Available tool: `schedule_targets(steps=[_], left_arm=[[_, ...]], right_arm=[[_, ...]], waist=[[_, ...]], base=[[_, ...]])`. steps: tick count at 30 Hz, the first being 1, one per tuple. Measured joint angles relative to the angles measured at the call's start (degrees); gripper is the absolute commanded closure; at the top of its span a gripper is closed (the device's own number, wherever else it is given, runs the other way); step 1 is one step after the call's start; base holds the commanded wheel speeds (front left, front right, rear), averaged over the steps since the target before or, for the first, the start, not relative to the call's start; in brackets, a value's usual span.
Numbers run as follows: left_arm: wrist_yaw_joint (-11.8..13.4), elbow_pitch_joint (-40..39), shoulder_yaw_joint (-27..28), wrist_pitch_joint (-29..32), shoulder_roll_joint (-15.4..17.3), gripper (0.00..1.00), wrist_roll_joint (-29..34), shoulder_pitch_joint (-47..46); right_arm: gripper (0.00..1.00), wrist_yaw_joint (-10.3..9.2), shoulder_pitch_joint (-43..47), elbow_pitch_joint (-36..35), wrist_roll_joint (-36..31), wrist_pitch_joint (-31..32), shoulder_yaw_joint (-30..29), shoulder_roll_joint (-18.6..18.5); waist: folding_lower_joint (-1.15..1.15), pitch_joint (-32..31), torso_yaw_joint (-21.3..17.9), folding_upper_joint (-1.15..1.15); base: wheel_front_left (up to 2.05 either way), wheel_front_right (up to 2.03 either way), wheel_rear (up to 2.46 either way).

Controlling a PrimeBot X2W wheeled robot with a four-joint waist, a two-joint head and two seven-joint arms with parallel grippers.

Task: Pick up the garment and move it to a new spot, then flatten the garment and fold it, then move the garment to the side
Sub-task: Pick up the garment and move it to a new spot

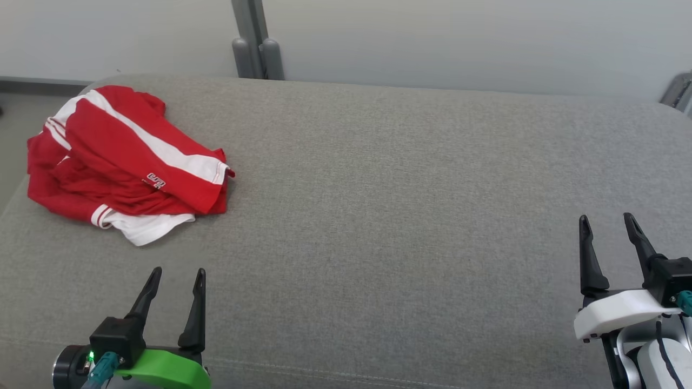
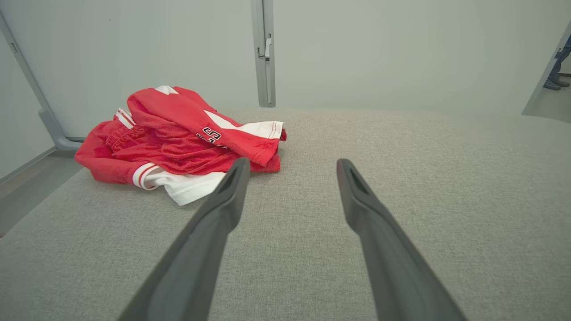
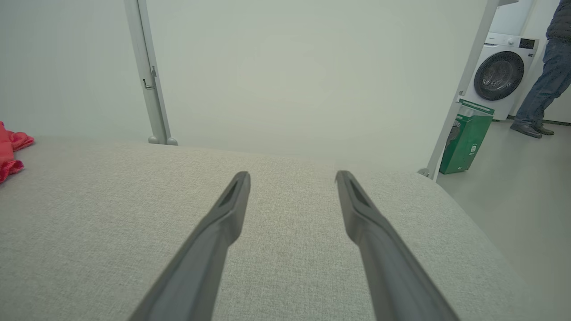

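Observation:
A red and white garment (image 1: 124, 162) lies crumpled in a heap at the far left of the grey cushioned surface (image 1: 378, 216). In the left wrist view the garment (image 2: 178, 138) sits ahead and to the left of the fingers. My left gripper (image 1: 179, 272) is open near the front edge, just in front of the heap and apart from it, with nothing between its fingers. Far to the right my right gripper (image 1: 605, 217) stands open and empty too. A red scrap of the garment (image 3: 11, 154) peeks in at the left edge of the right wrist view.
A pale wall with a grey upright post (image 1: 254, 43) backs the surface. Off the right end, the right wrist view takes in a green bin (image 3: 466, 142), a washing machine (image 3: 499, 73) and a person's legs (image 3: 542, 96). Bare grey cushion spans the middle and right.

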Motion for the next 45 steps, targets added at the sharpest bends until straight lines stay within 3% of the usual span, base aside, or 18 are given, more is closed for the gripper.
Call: schedule_targets(steps=[26, 38, 45], left_arm=[[-0.16, 1.93, 2.01, 0.00, 0.14, 0.00, 0.64, 0.37], [-0.16, 1.56, 3.75, 0.00, 0.18, 0.00, 0.44, 1.64], [-0.21, 0.60, 6.08, 0.00, -0.32, 0.00, -2.93, 1.44]], right_arm=[[0.00, 2.09, 0.01, 1.66, -0.59, 0.00, 1.04, 2.15], [0.00, 2.90, 0.01, 2.05, -1.24, 0.00, 2.07, 2.87], [0.00, 2.92, 0.01, 1.69, -1.98, 0.00, 2.01, 2.75]], waist=[[0.00, -2.49, 17.31, 0.00], [0.00, -2.94, 18.22, 0.00], [0.00, -1.13, 17.61, 0.00]], base=[[0.00, 0.00, 0.00], [0.00, 0.00, 0.00], [0.00, 0.00, 0.00]])
